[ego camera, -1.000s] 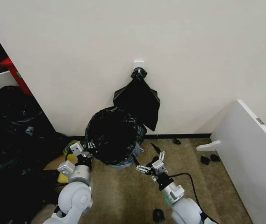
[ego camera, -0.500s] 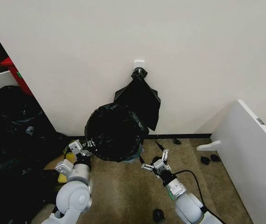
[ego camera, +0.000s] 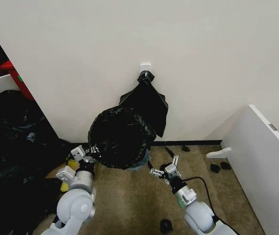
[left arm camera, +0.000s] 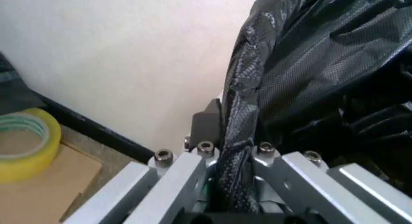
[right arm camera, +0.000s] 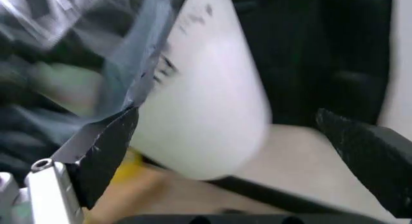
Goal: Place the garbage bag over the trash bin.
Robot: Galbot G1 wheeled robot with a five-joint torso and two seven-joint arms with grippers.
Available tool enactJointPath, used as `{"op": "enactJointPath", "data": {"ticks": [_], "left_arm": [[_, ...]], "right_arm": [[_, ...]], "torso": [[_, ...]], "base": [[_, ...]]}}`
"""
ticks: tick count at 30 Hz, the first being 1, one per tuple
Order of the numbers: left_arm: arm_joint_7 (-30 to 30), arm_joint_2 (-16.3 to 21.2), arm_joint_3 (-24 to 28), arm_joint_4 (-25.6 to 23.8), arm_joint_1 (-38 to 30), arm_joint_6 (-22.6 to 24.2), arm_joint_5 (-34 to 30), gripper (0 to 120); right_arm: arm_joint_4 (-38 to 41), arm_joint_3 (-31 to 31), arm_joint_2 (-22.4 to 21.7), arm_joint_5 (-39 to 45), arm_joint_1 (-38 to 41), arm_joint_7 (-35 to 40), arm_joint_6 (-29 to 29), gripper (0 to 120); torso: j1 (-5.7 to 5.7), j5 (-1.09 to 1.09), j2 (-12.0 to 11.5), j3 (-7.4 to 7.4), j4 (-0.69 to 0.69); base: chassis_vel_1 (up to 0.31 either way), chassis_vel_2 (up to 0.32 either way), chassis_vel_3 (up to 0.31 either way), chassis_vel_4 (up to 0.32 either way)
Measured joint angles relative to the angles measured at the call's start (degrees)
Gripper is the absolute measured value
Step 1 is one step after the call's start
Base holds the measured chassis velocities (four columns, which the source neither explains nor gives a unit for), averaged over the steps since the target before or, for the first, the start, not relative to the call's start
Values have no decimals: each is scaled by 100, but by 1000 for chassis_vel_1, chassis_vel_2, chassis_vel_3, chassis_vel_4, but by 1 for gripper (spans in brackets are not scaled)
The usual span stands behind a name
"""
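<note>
The black garbage bag (ego camera: 119,137) is spread over the trash bin, whose off-white wall (right arm camera: 206,103) shows below the plastic in the right wrist view. At the bag's left edge, my left gripper (ego camera: 92,150) is shut on a fold of the black plastic (left arm camera: 235,151). My right gripper (ego camera: 164,164) hovers open just right of the bin's base, above the carpet, with nothing in it. Its black pads (right arm camera: 106,147) stand wide apart in front of the bin wall.
A second black bag (ego camera: 146,103) hangs from a wall hook behind the bin. Dark bags (ego camera: 12,147) pile up at the left, near a yellow tape roll (left arm camera: 22,142) on cardboard. A white panel (ego camera: 266,161) leans at the right. Small black items (ego camera: 217,167) lie on the carpet.
The bag's mouth has risen and rounded out over the bin. My left gripper went up a little with the edge. My right gripper moved a little to the right, away from the bin.
</note>
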Motion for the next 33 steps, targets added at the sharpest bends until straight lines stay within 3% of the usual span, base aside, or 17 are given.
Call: {"op": "enactJointPath", "data": {"ticks": [5, 11, 20, 25, 33], "left_arm": [[31, -1, 20, 1, -18, -17, -24, 0], [37, 8, 39, -31, 7, -17, -24, 0], [47, 34, 47, -13, 27, -35, 2, 0], [54, 20, 82, 18, 23, -40, 21, 0], [60, 10, 123, 60, 3, -48, 50, 0]], "right_arm": [[-68, -13, -37, 1413, 101, -1342, -2, 100], [-180, -47, 34, 1734, 247, -1738, -20, 98], [-652, 87, 29, 2022, 496, -2403, 41, 65], [-799, 183, -5, 2471, 523, -3097, 61, 74], [-748, 229, -22, 2724, 479, -3396, 43, 83]], "torso": [[0, 0, 0, 0, 0], [0, 1, 0, 0, 1], [0, 1, 0, 0, 1], [0, 1, 0, 0, 0], [0, 0, 0, 0, 0]], "base": [[0, 0, 0, 0], [0, 0, 0, 0], [0, 0, 0, 0], [0, 0, 0, 0], [0, 0, 0, 0]]}}
